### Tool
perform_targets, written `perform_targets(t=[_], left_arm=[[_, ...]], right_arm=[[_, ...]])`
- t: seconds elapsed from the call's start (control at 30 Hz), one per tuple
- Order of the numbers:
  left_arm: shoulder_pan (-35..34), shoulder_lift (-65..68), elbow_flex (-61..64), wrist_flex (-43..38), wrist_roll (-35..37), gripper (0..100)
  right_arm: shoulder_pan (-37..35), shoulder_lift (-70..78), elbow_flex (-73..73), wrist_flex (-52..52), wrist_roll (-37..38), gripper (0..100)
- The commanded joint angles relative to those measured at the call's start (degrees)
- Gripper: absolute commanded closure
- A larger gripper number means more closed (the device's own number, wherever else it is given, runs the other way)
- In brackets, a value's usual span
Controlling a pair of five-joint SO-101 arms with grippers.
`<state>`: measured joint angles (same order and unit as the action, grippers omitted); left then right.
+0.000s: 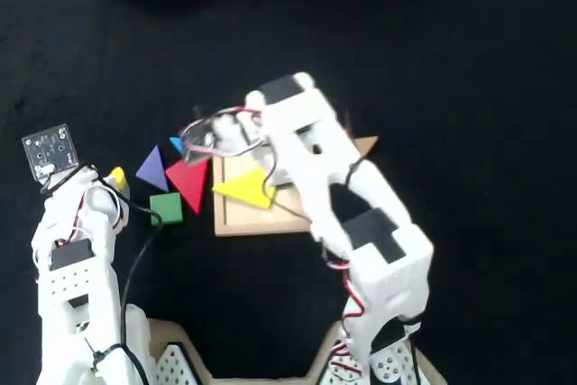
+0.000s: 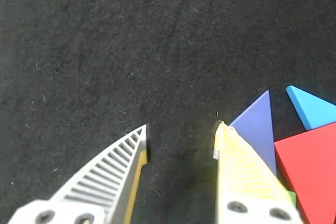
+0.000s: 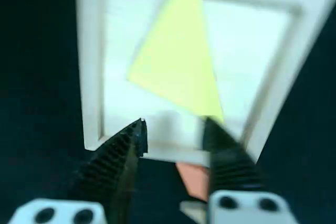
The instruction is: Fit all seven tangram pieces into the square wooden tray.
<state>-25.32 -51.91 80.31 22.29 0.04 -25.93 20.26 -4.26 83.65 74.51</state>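
Work on the puzzle looks barely begun to me. Straight ahead of my right gripper (image 3: pixel 174 125) lies the square wooden tray (image 3: pixel 90 77), its near rim just past my jaws. The yellow triangle (image 3: pixel 176 61) is the one piece on it, and it lies askew. Its narrow tip points away from me and rides over the far rim, so I judge it rests on the frame rather than flat on the tray floor. It needs turning and drawing towards me before it seats. An orange piece (image 3: pixel 193 179) lies on the black cloth (image 2: pixel 105 51) under my right gripper, on my side of the near rim, handy for a later pick.

Other pieces cluster by my left gripper (image 2: pixel 182 128). The purple triangle (image 2: pixel 257 124) is just beside my yellow finger (image 2: pixel 241 171); whether it touches I cannot tell. The red triangle (image 2: pixel 310 166) lies beyond it on the same side, and the blue triangle (image 2: pixel 312 108) is farther ahead. The green square (image 1: pixel 166 207) sits close by the red one. They lie loose on the cloth past the tray's left side, where I'd guess either arm can reach them.

My right gripper's jaws are spread apart, gripping nothing and touching nothing. My left gripper is likewise spread wide, with bare cloth in the gap, and holds nothing.
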Motion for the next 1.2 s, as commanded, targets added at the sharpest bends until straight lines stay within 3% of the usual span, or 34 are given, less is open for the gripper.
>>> perform_targets(t=[0.0, 0.3, 1.17], left_arm=[[0.66, 0.09, -0.22, -0.97, 0.44, 79], [0.66, 0.09, -0.22, -0.97, 0.44, 79], [2.07, -0.44, 1.8, -3.78, 0.44, 79]], right_arm=[[3.78, -1.54, 0.04, -1.23, -7.38, 99.2], [6.07, 3.38, 3.91, -13.71, -15.91, 98.8], [-2.73, 15.6, -15.16, -13.89, -21.98, 98.7]])
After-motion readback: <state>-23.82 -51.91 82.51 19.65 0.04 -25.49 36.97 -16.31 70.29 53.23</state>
